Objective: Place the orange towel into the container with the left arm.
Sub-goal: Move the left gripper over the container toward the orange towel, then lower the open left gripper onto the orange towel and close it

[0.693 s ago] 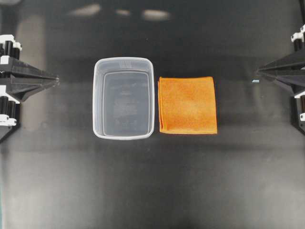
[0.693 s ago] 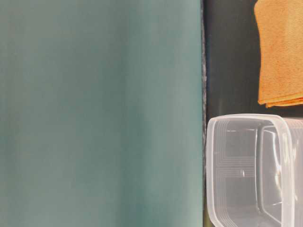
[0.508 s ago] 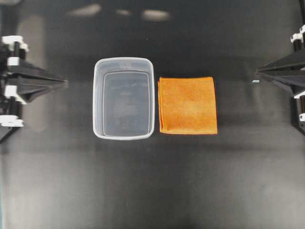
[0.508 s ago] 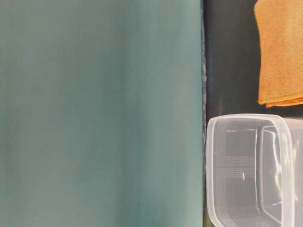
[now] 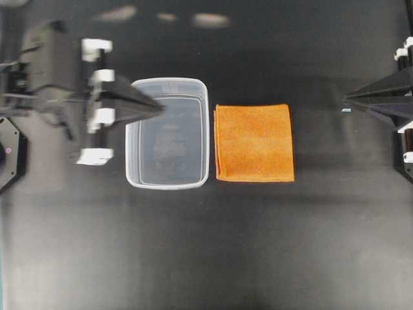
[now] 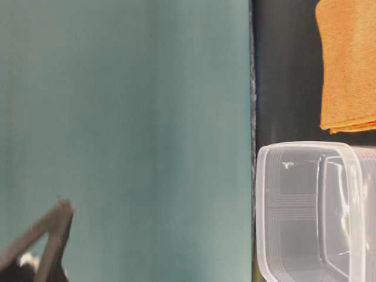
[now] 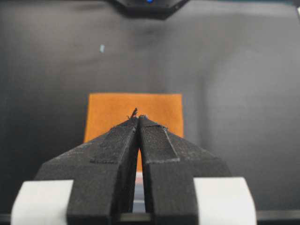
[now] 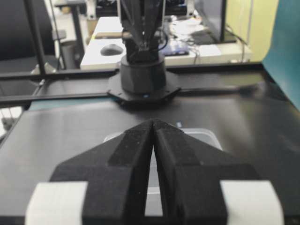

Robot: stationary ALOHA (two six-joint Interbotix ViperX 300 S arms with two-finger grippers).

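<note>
The orange towel (image 5: 254, 143) lies flat and folded on the black table, just right of the container (image 5: 134, 175), a clear lidless plastic tub. They sit side by side, almost touching. My left gripper (image 5: 160, 107) is shut and empty, its tip raised over the tub's left part, pointing towards the towel. In the left wrist view the shut tips (image 7: 138, 117) line up with the towel (image 7: 108, 112) ahead. My right gripper (image 5: 347, 98) rests shut and empty at the right edge, well clear of the towel; its wrist view shows the tub (image 8: 206, 137) beyond the closed tips (image 8: 153, 121).
The left arm's black base (image 8: 143, 77) stands at the left table end. A teal backdrop (image 6: 123, 117) borders the table's far side. A small pale scrap (image 5: 346, 110) lies near the right gripper.
The left arm has swung out from the left edge, carrying its shut gripper over the container's left side. Its tip now shows in the table-level view. The right arm, towel and container are unmoved.
</note>
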